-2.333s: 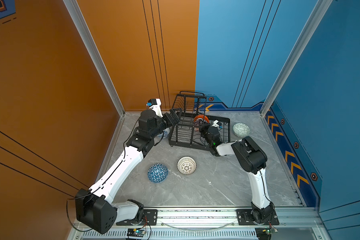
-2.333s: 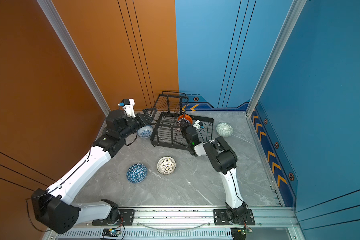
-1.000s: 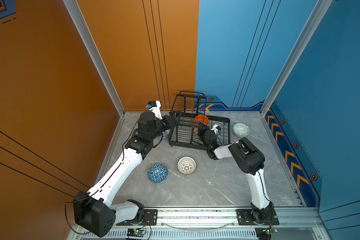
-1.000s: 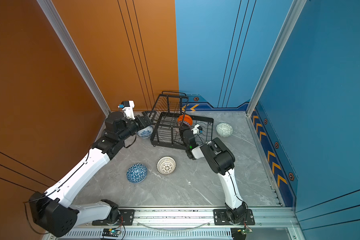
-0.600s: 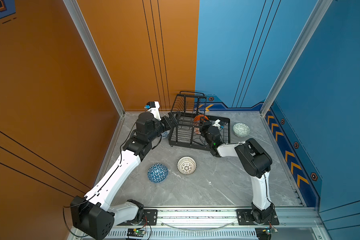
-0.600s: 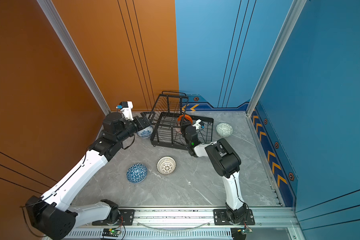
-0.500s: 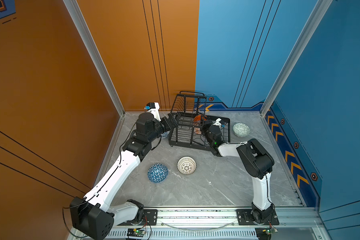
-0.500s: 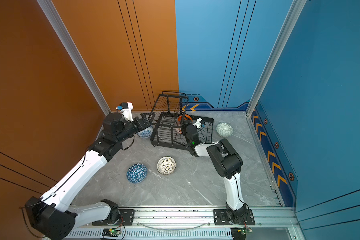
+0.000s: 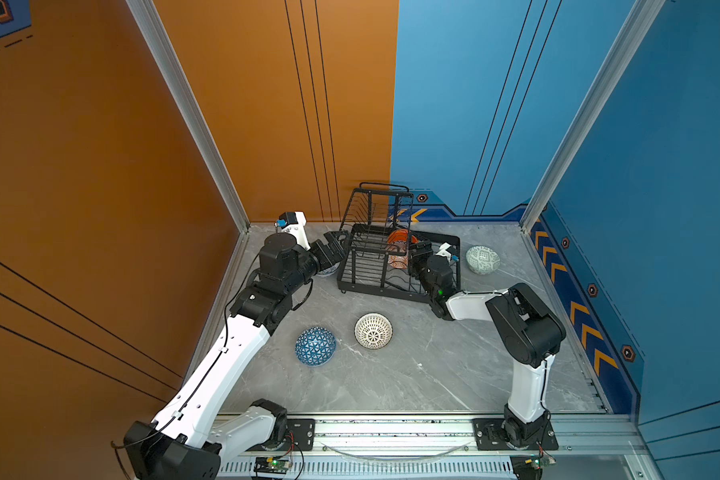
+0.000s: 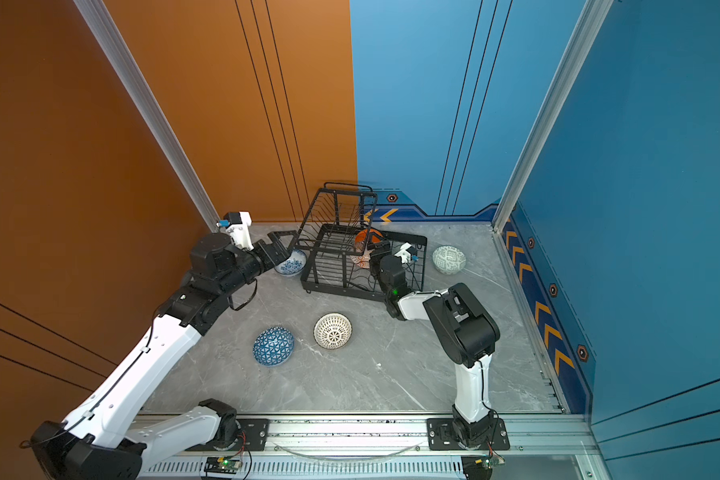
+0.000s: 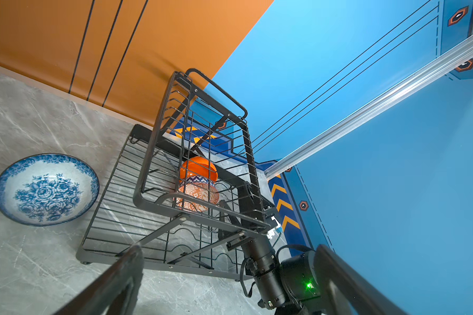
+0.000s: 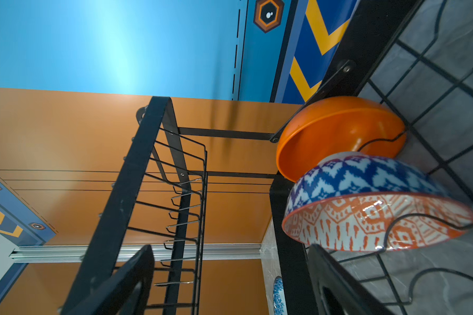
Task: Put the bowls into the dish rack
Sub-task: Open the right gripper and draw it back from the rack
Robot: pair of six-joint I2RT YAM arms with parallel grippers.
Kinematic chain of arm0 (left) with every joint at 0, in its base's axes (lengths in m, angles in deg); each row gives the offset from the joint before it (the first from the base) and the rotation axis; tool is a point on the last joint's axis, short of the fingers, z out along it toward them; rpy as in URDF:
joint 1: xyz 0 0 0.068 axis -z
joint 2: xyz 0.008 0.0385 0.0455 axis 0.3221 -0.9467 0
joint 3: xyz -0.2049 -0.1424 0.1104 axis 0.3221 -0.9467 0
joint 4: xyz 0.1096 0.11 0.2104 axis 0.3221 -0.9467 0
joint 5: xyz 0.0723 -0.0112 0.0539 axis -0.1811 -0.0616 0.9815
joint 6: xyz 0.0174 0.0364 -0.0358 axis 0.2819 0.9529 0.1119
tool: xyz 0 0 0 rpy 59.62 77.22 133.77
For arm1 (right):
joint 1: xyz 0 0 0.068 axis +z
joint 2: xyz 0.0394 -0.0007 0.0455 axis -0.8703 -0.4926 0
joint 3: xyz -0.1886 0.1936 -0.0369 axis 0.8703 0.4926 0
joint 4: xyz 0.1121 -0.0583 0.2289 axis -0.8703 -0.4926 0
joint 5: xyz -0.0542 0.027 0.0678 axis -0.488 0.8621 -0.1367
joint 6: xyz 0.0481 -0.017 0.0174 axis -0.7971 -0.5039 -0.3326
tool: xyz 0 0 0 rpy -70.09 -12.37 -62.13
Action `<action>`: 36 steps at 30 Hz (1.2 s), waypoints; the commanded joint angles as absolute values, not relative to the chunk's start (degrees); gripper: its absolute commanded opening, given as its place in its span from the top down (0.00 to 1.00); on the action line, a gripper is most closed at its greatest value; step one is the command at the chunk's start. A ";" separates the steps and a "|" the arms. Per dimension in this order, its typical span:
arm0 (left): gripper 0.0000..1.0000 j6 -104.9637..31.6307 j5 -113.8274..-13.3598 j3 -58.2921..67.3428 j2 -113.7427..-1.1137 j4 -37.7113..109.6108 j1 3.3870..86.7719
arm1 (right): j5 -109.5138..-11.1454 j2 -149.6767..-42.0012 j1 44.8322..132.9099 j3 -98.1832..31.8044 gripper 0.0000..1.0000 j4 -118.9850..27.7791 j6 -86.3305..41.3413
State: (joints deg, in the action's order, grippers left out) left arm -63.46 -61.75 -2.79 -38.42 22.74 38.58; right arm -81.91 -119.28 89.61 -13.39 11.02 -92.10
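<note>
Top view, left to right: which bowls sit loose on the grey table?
Blue triangle-patterned bowl → white bowl with dark dots → pale green patterned bowl. The blue-white floral bowl overlaps the first one sideways, so I leave it unplaced.

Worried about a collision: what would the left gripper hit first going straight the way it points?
Probably the dish rack; from the left gripper, the blue-white floral bowl lies off that line. Depth uncertain.

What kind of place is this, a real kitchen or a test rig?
Probably a robot test cell, not a kitchen: left arm and right arm bolted to an aluminium rail, an orange panel and a blue panel for walls, a dish rack and bowls on a tabletop.
</note>
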 commanded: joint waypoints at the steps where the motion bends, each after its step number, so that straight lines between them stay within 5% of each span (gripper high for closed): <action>1: 0.02 -64.14 -60.73 -3.66 -37.43 21.45 38.10 | -79.46 -116.76 89.05 -12.65 0.09 12.08 -92.28; 9: 0.02 -64.16 -60.60 -3.31 -37.03 18.99 37.95 | -77.67 -115.01 88.91 -11.36 0.00 12.63 -92.43; 36: 0.02 -64.96 -61.51 -3.79 -36.81 18.17 36.55 | -74.18 -107.89 89.14 -5.95 0.00 11.22 -89.55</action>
